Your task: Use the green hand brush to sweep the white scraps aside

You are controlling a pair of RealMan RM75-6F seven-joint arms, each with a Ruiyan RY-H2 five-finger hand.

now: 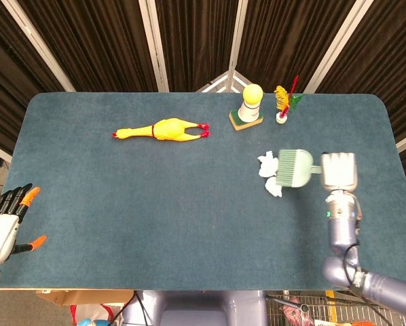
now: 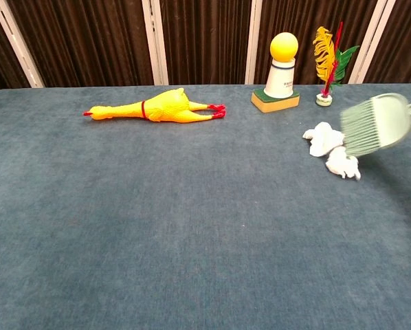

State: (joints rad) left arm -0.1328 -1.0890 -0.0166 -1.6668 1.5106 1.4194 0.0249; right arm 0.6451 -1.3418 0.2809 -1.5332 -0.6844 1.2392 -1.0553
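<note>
the right hand [image 1: 339, 172] grips the handle of the green hand brush [image 1: 293, 169], whose bristles point left at the white scraps [image 1: 269, 174] lying just beside them on the blue table [image 1: 121, 204], right of centre. the scraps look light and crumpled, likely to scatter, so low, gentle strokes suit; the brush is stiff, best held by its handle. the left hand [image 1: 3, 227] hangs released, fingers spread, off the near left edge.
</note>
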